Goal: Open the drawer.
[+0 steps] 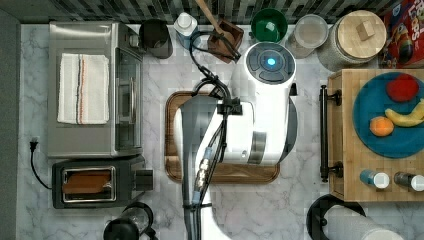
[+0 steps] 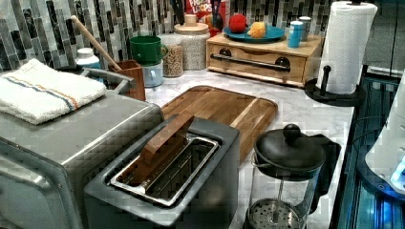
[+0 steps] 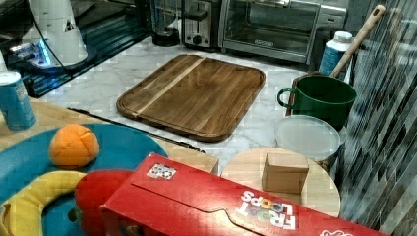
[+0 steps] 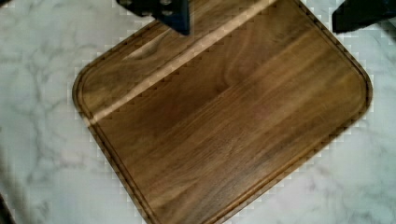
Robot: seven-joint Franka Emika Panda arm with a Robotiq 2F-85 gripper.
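Nothing of the task looks done: the wide light-wood drawer [image 2: 258, 61] with its long black bar handle [image 1: 324, 133] sits closed at the top view's right, while the gripper [image 4: 261, 14] hangs open above the dark walnut tray [image 4: 224, 112], well apart from that handle.

marble counter [image 1: 155, 200] | on it: walnut tray [image 4: 224, 121], toaster [image 2: 191, 176], drawer [image 2: 260, 59]
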